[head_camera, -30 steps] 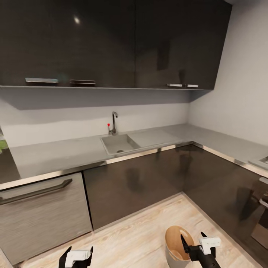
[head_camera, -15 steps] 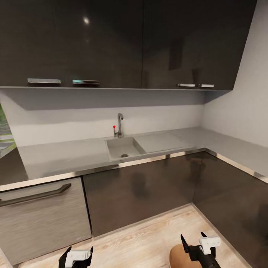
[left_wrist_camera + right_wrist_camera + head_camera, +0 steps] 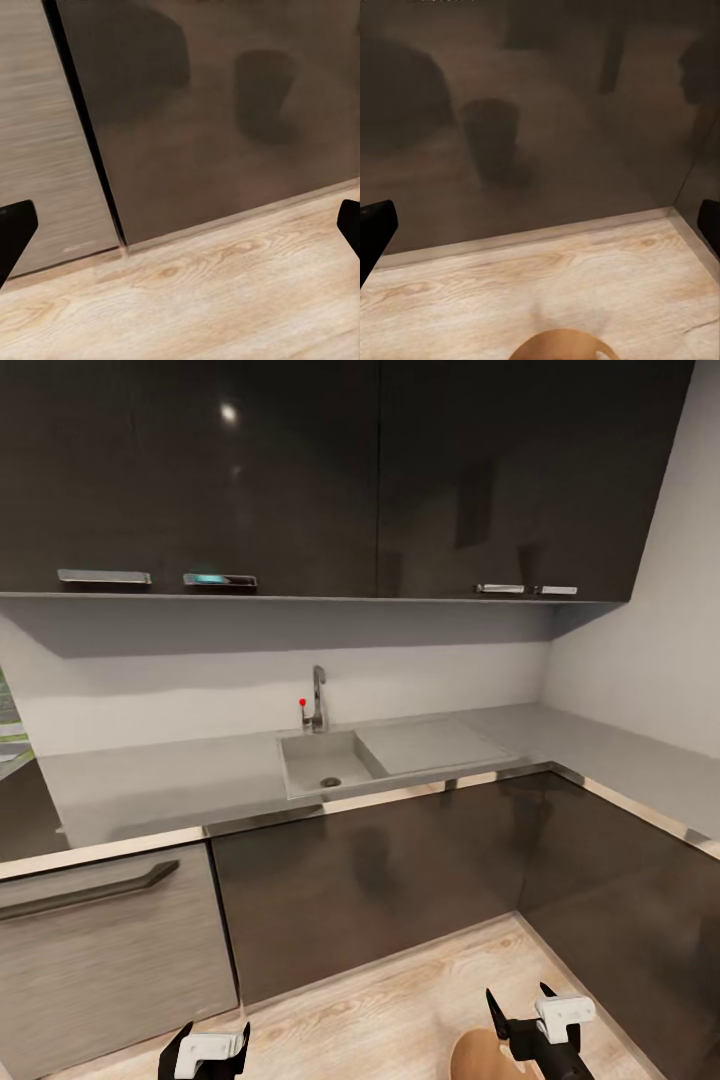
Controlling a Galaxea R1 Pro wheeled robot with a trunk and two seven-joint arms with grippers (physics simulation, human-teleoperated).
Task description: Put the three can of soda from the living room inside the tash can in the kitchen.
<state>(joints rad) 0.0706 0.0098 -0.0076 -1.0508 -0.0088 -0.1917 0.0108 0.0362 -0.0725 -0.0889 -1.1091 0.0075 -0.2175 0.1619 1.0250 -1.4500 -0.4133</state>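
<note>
Pail (image 3: 478, 1057) stands upright on the wood floor (image 3: 400, 1010), its tan mouth facing up, just in front of the dark corner cabinets (image 3: 370, 880); its rim (image 3: 561, 345) also peeks in at the right wrist view's edge. Right tool (image 3: 520, 1010) hangs just above the pail, fingers spread apart and empty. Left tool (image 3: 205, 1050) hovers over the floor before the cabinets, fingers likewise spread apart. Sink (image 3: 325, 760) sits in the counter (image 3: 150, 790) above the cabinets.

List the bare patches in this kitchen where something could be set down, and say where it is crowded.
Free: the counter left of the sink, the drainboard on its other side, the corner counter run, and the wooden floor before the cabinets. Crowded: the floor by the pail, under the right gripper.
</note>
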